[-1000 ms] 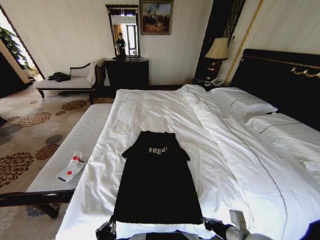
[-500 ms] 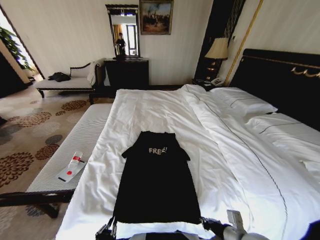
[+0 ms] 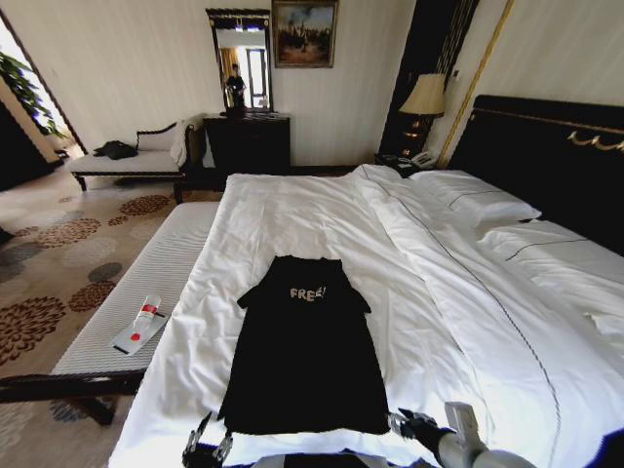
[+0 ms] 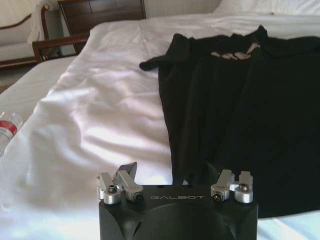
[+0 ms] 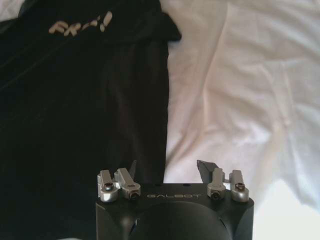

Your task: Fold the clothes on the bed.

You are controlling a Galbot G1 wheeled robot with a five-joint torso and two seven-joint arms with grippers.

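The black T-shirt (image 3: 304,356) with white "FREE" lettering lies flat and face up on the bed (image 3: 322,210), collar away from me and hem toward me. My left gripper (image 3: 207,444) hovers at the hem's left corner. In the left wrist view it (image 4: 170,167) is open, and the shirt's corner (image 4: 235,125) lies between its fingers. At the hem's right corner hovers my right gripper (image 3: 402,422). The right wrist view shows it (image 5: 167,165) open too, straddling the shirt's (image 5: 75,100) side edge.
A pale cushioned bench (image 3: 166,263) runs along the bed's left side with a plastic bottle (image 3: 141,322) on it. Pillows (image 3: 473,195) and the dark headboard (image 3: 546,146) are at the right. A dresser (image 3: 249,141) and a lamp (image 3: 424,96) stand at the far wall.
Both grippers have shifted slightly at the hem; the right one has opened and is lifting away from the shirt's right corner. The shirt lies much as before.
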